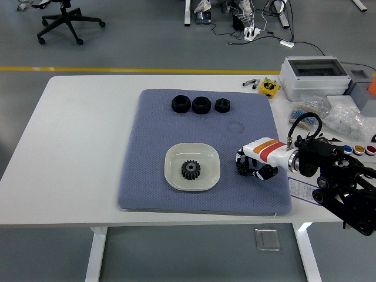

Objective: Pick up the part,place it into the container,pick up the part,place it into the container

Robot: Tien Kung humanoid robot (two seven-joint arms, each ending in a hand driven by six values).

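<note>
A white square dish (173, 176) sits on the blue mat (158, 129) with a black gear (190, 170) lying in it. To its right, my right hand (249, 167) rests low on the mat with its fingers curled around a small black part (243, 166). The part is mostly hidden by the fingers. Three black nut-like parts (200, 104) stand in a row at the mat's far edge. The left arm is out of view.
A grey box (311, 76), a yellow tape measure (269, 87), plastic bags (346, 120) and coloured buttons (357, 150) crowd the table's right side. A paper label (298, 189) lies by the mat's right front corner.
</note>
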